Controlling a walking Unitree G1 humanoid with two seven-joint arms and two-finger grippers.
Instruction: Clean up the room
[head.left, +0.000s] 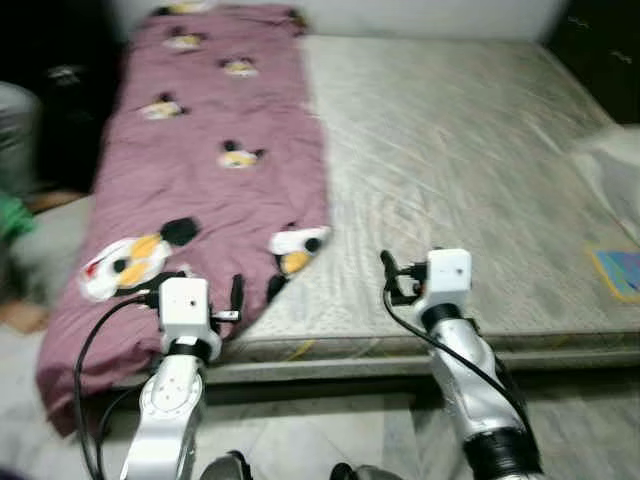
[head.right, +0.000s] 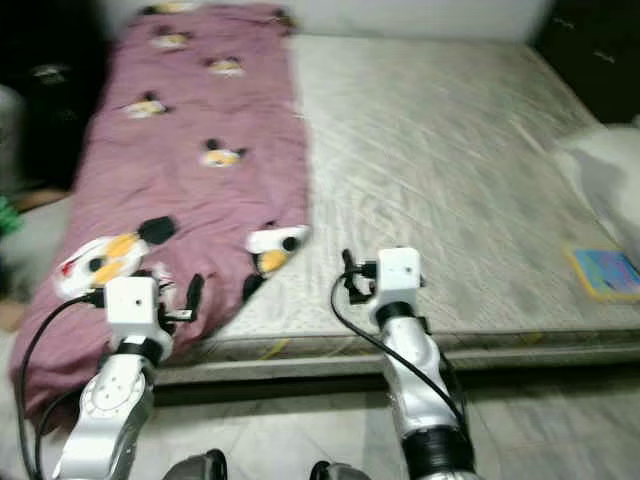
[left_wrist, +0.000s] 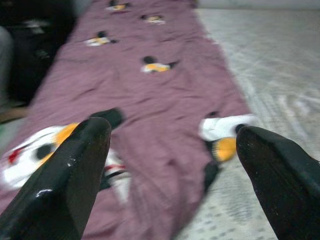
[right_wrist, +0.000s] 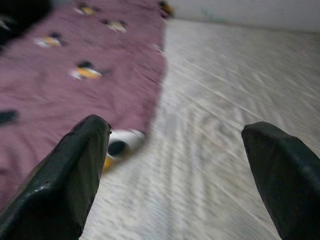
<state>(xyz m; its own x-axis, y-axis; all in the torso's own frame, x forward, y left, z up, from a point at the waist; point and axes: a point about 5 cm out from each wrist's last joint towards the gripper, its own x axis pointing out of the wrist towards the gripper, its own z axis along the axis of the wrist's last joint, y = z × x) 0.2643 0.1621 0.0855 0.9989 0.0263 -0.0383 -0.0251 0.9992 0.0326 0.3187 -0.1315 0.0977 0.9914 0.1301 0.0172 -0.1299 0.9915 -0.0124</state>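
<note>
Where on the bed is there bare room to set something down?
The widest bare patch is the grey mattress between the purple blanket and the white bundle at its right edge. The near right corner holds a blue book. The blanket covers the left strip.

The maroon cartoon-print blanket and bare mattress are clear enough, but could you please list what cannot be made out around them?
- Pale crumpled bundle at the mattress's right side: cut off by the eye views' edge and blurred, so cannot tell what it is.
- Flat blue and yellow item near the mattress corner: too blurred to identify.
- Green and grey shapes left of the maroon blanket: cropped at the frame edge.
- Left gripper and right gripper: wide open, holding nothing.
</note>
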